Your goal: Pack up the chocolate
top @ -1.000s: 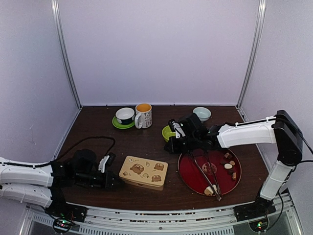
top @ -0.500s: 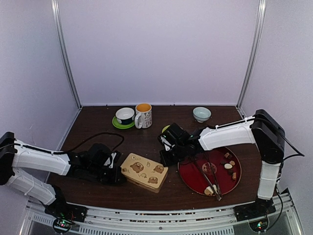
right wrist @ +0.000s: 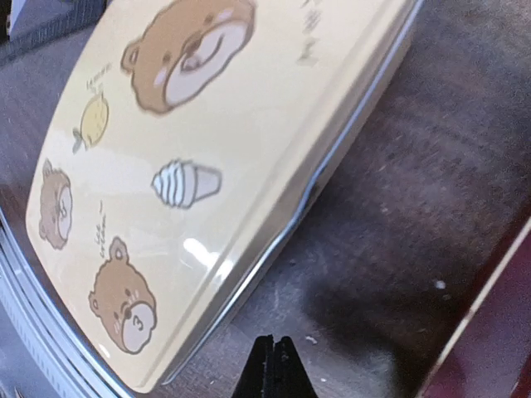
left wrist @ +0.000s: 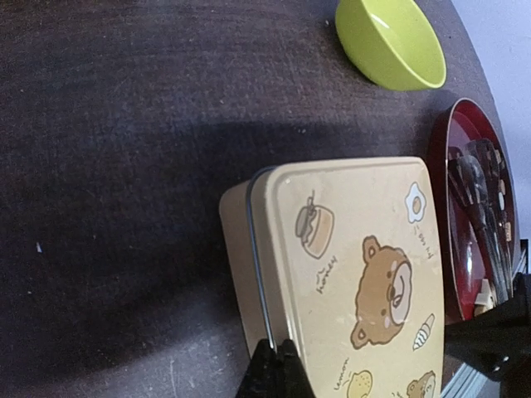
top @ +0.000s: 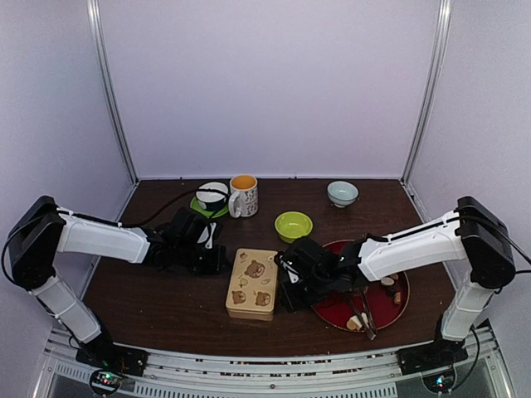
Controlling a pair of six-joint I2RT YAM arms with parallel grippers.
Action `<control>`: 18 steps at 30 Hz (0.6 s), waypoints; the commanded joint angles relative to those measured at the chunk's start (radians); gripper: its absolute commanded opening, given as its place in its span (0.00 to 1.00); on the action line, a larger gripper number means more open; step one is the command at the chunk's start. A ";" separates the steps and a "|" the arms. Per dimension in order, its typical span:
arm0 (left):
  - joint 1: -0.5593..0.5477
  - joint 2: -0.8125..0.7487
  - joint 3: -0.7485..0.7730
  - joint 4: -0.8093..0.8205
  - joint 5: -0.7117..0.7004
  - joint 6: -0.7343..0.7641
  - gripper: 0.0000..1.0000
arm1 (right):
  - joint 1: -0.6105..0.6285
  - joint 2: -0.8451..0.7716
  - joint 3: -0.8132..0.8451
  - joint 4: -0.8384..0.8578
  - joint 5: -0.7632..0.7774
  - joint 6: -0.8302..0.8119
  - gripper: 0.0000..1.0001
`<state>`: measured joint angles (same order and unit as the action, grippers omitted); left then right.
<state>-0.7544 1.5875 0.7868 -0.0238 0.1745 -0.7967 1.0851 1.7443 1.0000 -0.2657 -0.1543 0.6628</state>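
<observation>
Both tools are showing their fingertips pressed together with nothing between them. The left tool (left wrist: 271,366) is pointing at a long edge of the tin (top: 253,282), its tips lying right at the seam under the lid (left wrist: 365,249) (whether they are actually touching the metal cannot be told). The right tool (right wrist: 272,365) is hovering low over the bench (top: 166,298) just beside the tin's opposite long edge, in the strip between the tin and the red tray (top: 404,308).

The tin is lying flat with its lid on, so nothing is being packed yet. The step in hand is probably getting the tin open. The chocolate (top: 387,281) is sitting on the red tray, scattered along its right side and near rim, with the tongs (top: 355,300) lying across the tray beside it.

Doing this well likely means one tool bracing the tin's body against sliding while the other is working its tip under the lid's lip. The lift should be going straight up, not sideways, since a sideways shove risks skidding the tin into the tray. The lid then wants parking well apart from the tray, leaving the tongs reachable.
</observation>
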 commanded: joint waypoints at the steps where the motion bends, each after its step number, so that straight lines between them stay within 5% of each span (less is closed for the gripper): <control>1: 0.001 -0.054 -0.017 0.006 -0.021 0.034 0.00 | -0.058 -0.086 -0.035 0.030 0.111 0.042 0.00; 6: 0.007 -0.142 -0.059 0.067 -0.036 0.065 0.00 | -0.125 -0.168 -0.121 0.258 0.034 0.053 0.00; 14: 0.085 -0.064 -0.104 0.458 0.325 0.066 0.00 | -0.222 -0.017 -0.146 0.812 -0.336 0.186 0.00; 18: 0.089 -0.007 -0.084 0.491 0.400 0.104 0.00 | -0.274 0.090 -0.197 1.126 -0.412 0.339 0.00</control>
<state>-0.6712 1.5352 0.6918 0.3225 0.4255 -0.7399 0.8597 1.7477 0.8528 0.4702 -0.4232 0.8421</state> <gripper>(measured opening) 0.006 0.004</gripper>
